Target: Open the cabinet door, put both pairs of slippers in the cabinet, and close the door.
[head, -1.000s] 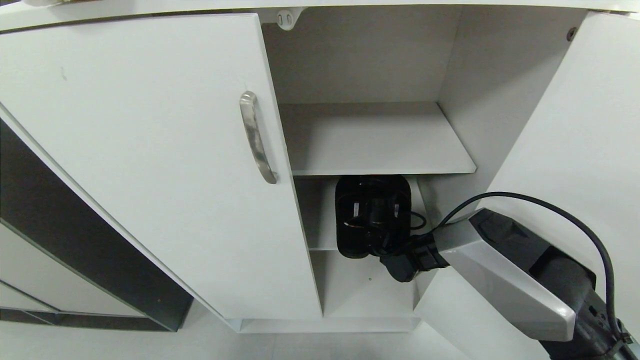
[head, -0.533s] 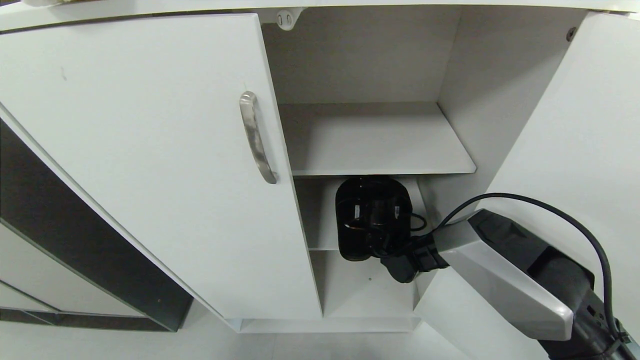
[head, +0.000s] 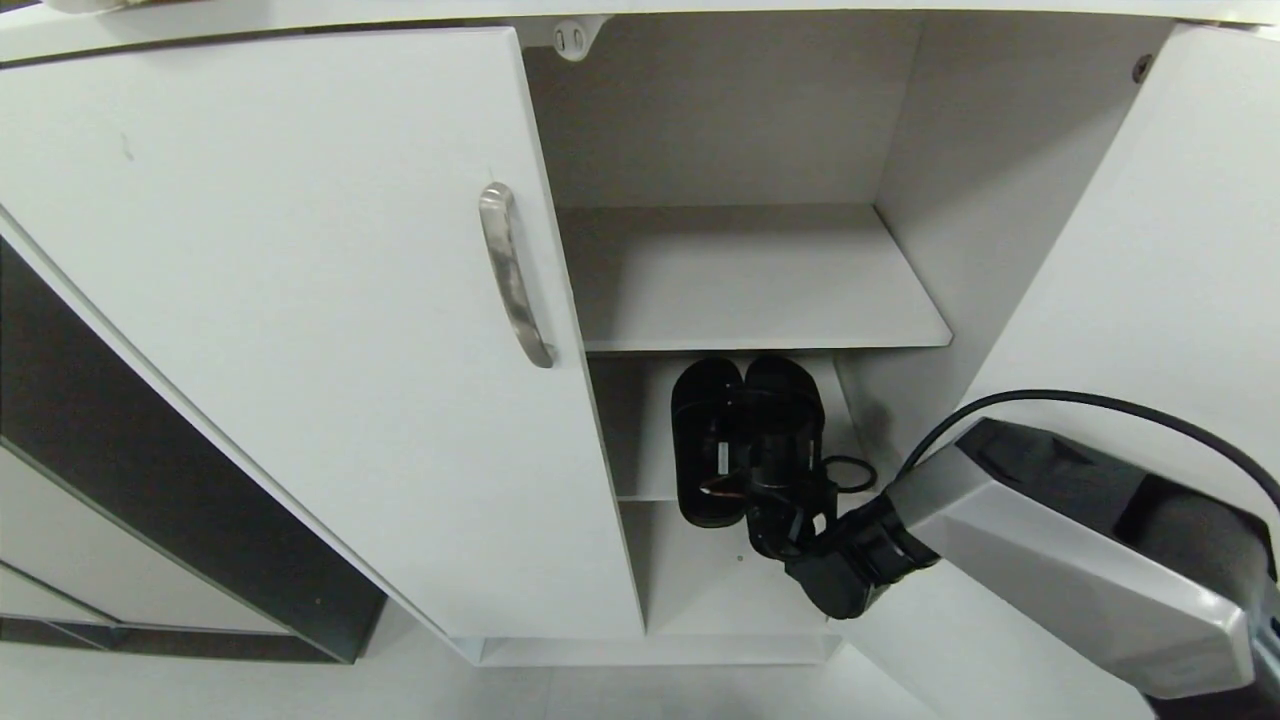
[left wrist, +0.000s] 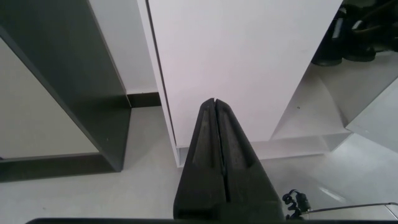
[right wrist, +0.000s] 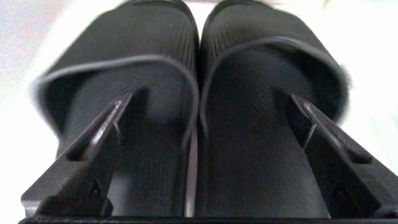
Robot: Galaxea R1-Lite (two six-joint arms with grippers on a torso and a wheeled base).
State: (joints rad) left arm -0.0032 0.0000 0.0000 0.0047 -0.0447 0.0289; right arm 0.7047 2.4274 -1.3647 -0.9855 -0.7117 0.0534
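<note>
Pair of black slippers [head: 745, 430] side by side on lower shelf [head: 640, 475] inside cabinet [head: 900, 150], long axes running into depth, heels at front edge. Right gripper [right wrist: 208, 121] nearer, straight in front of heels, jaws spread wide, gripping nothing. Left gripper [left wrist: 215, 107] pinched closed, well apart, before left door [head: 300, 300].

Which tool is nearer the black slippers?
Right. The right tool is open astride the black slippers inside the cabinet; the left tool is shut, outside, facing the closed door.
</note>
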